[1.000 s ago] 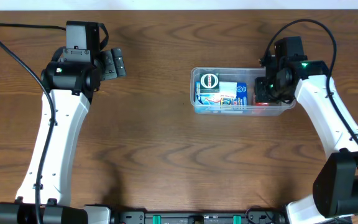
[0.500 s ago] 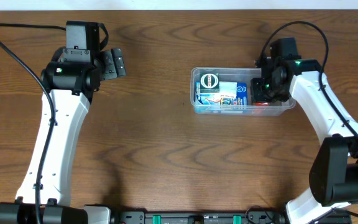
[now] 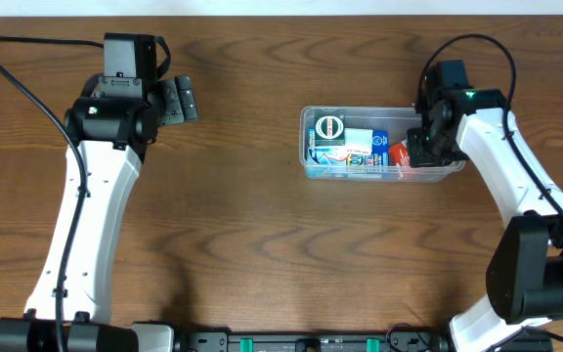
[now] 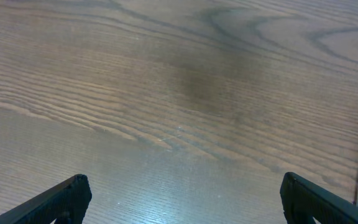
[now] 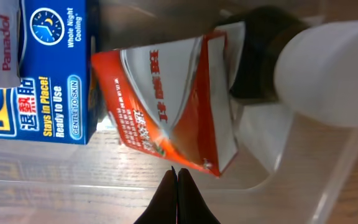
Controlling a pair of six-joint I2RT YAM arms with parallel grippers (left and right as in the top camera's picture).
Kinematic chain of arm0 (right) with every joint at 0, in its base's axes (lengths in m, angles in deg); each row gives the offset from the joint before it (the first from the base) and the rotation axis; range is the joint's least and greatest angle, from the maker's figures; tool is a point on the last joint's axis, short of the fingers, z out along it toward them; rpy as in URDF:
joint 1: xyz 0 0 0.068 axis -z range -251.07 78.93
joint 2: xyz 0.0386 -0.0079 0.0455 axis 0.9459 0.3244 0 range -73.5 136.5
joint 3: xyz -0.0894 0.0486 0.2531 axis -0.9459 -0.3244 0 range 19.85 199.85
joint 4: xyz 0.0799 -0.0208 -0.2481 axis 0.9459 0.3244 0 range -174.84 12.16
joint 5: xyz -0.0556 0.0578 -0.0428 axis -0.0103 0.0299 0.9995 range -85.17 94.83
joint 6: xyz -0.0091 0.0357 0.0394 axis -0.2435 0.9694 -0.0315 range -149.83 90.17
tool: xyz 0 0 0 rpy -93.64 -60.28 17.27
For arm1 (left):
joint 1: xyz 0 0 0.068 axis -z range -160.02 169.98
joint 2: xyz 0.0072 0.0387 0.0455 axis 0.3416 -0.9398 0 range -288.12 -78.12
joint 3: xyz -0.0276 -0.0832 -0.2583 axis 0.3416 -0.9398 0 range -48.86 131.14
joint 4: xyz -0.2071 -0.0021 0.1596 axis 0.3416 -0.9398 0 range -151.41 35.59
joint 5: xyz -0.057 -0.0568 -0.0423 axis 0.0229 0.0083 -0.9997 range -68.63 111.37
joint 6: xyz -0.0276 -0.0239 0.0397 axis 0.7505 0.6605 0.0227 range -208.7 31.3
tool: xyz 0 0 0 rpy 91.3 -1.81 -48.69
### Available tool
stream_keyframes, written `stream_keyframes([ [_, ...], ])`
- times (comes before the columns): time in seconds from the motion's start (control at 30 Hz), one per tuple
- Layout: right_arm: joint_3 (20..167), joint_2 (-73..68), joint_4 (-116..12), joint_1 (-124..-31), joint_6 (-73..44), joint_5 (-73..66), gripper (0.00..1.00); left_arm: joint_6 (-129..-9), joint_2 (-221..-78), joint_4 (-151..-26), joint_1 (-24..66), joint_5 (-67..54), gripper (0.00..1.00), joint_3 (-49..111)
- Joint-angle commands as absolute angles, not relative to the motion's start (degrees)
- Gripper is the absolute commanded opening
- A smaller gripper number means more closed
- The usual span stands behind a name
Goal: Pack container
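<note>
Container (image 3: 304, 147), clear rectangular tub, rounded corners, blue box (image 3: 362, 150), red box (image 3: 397, 154) inside

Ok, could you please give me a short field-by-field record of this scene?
container: clear tub on table, holding blue box, red box, white-capped bottle
red box: askew between blue box and bottle
right gripper: shut, empty, at container's right end
left gripper: open, empty, over the table

Count: one clear rectangular plastic tub (image 3: 304, 142); one blue cardboard box (image 5: 42, 93); one red-and-white cardboard box (image 5: 166, 106); one dark bottle with white cap (image 5: 260, 68); one dark green box with a round logo.
</note>
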State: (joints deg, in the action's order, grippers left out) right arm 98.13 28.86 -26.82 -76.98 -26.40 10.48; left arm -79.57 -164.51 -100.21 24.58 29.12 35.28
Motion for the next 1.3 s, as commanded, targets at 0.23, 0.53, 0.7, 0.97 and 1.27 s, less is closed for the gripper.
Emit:
stream_keyframes([
  [0.23, 99.59, 28.38, -27.41, -77.36, -26.47, 12.05, 0.01, -79.88, -164.6, -100.76, 24.38, 29.58, 0.98, 35.0],
  [0.53, 102.58, 19.42, -25.92, -77.03, -28.28, 5.21, 0.01, -79.9, -164.6, -100.89, 24.38, 29.58, 0.98, 35.0],
  [0.7, 102.58, 3.44, -25.82, -77.27, -28.61, 1.25, 0.04, -79.9, -164.6, -100.89, 24.38, 29.58, 0.98, 35.0],
  [0.97, 102.58, -22.72, -18.93, -77.14, -28.61, 0.07, 0.99, -79.9, -164.6, -100.89, 24.38, 29.6, 0.98, 35.0],
  [1.27, 102.58, -43.7, -10.23, -77.14, -28.63, 0.77, 0.99, -79.9, -164.6, -100.89, 24.38, 29.58, 0.98, 35.0],
])
